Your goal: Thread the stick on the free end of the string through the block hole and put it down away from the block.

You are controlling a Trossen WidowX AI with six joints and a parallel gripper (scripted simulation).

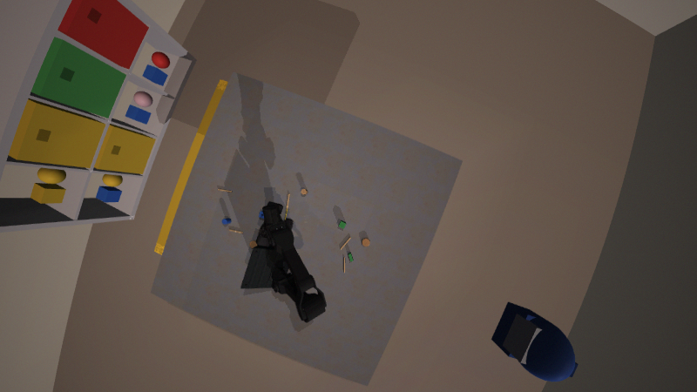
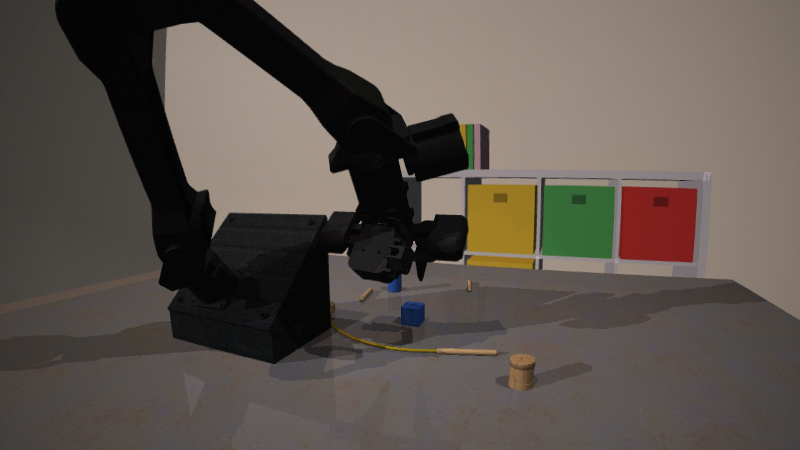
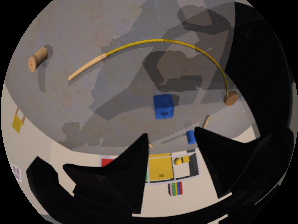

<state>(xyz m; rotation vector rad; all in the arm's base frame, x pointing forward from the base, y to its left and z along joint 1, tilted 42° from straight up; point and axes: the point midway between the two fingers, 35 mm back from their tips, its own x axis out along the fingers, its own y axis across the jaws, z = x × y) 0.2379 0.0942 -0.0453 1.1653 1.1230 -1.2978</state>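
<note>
The hand [image 2: 411,267] hung half open and empty above the desk [image 2: 615,358], the stringed stick [image 2: 467,351] not yet picked up

Table [image 2: 615,358] bears stick [image 2: 467,351] (block [image 2: 412,313] too).
</note>
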